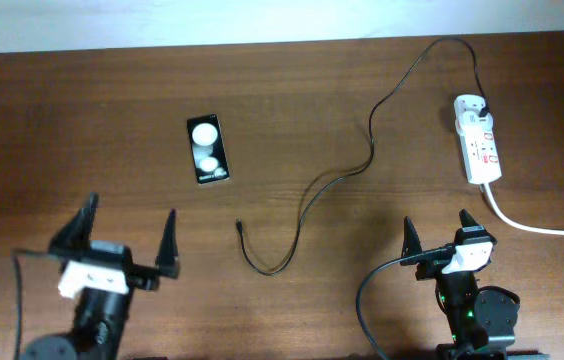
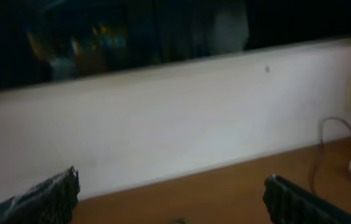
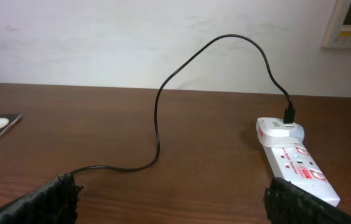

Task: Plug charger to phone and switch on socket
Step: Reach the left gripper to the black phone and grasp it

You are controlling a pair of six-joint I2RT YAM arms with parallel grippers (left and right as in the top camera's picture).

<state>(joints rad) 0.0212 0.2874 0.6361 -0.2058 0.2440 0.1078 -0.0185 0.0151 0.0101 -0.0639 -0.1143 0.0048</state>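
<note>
While charger (image 3: 157, 130) loops between, phone (image 1: 207, 149) and socket (image 1: 480, 145) lie well apart.

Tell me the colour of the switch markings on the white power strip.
Red, printed on the white elongated power strip; the right wrist view shows them best.

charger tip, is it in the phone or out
Out. The charger ends in a tip lying loose on the table, apart from the phone; its other end is plugged in at the socket.
</note>
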